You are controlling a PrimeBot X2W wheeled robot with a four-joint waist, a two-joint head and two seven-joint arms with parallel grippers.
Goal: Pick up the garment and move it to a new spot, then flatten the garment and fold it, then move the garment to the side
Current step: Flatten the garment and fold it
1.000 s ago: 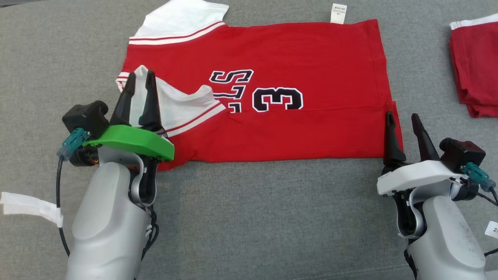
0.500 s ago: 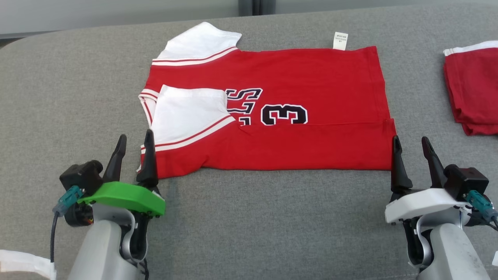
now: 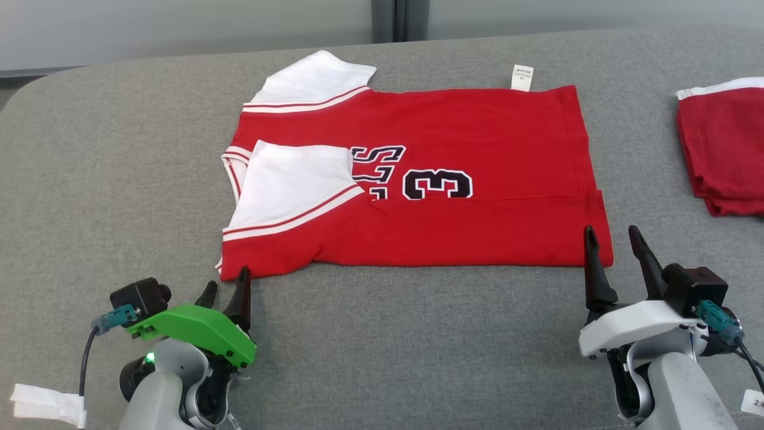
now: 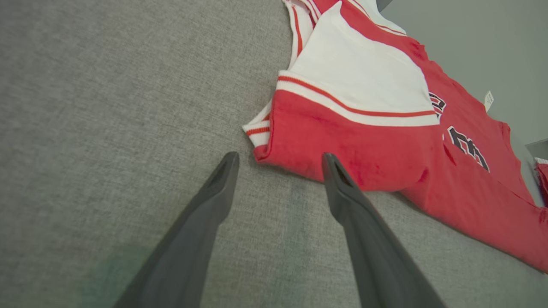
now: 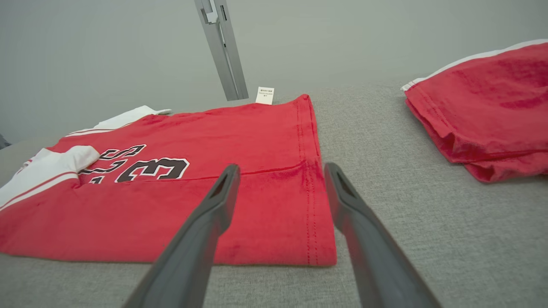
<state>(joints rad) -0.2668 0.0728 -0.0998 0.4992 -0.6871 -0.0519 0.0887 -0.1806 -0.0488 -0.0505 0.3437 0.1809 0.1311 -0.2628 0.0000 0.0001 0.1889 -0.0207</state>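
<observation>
On the left gripper (image 3: 225,285), dark fingers spread wide with nothing between them, tips low at the near left corner of the garment (image 3: 465,137); cannot tell whether touching the cloth. On the right gripper (image 3: 612,234), much the same: jaws apart, empty, astride the near right corner at the hem.

Lies flat in the middle of the grey upholstered surface (image 3: 382,346), just beyond both grippers and between them. Red jersey, near long edge already doubled over, one white sleeve (image 3: 292,179) turned in on top, the other out at the far left, a small label (image 3: 521,77) sticking out past the far edge.

Looks like thin knit: light, limp, no stiffness to hold a shape, so likely sags and swings once lifted. Probably clings well enough to the rough weave below, yet slides layer on layer. Best taken at the two near corners, pinching through both layers at once; at the right, onto the stitched hem for a firmer bite. Risks lifting the top layer alone and undoing the fold.

Further out: a second red garment (image 3: 725,155), folded, well apart at the right edge. A scrap of white tape (image 3: 42,403) on the cable (image 3: 85,370) at the near left. Behind, a pale wall (image 3: 179,30) with a grey upright strip (image 3: 397,15).
</observation>
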